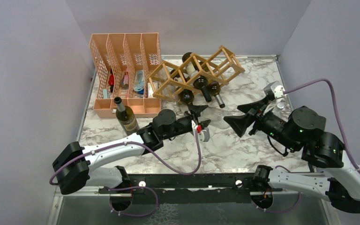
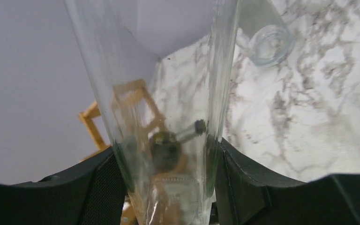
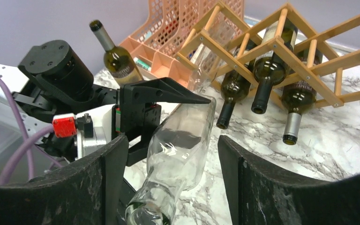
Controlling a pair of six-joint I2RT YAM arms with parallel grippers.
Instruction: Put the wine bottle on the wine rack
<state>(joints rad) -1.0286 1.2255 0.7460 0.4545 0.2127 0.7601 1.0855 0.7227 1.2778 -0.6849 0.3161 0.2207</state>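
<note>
A clear glass wine bottle [image 3: 183, 145] is tilted above the marble table, base toward the rack. My left gripper [image 1: 199, 115] is shut on its body; both pads press its sides in the left wrist view [image 2: 166, 154]. My right gripper [image 1: 231, 115] is open, its jaws [image 3: 171, 140] standing on either side of the bottle's neck without touching it. The wooden lattice wine rack [image 1: 168, 70] stands at the back with three dark bottles in its cells, also in the right wrist view [image 3: 274, 43]. The clear bottle barely shows in the top view.
An orange perforated file organiser [image 1: 122, 51] stands at the back left. A green wine bottle [image 1: 126, 117] stands upright in front of it [image 3: 117, 61]. A clear glass item [image 2: 269, 44] rests on the table near the right arm.
</note>
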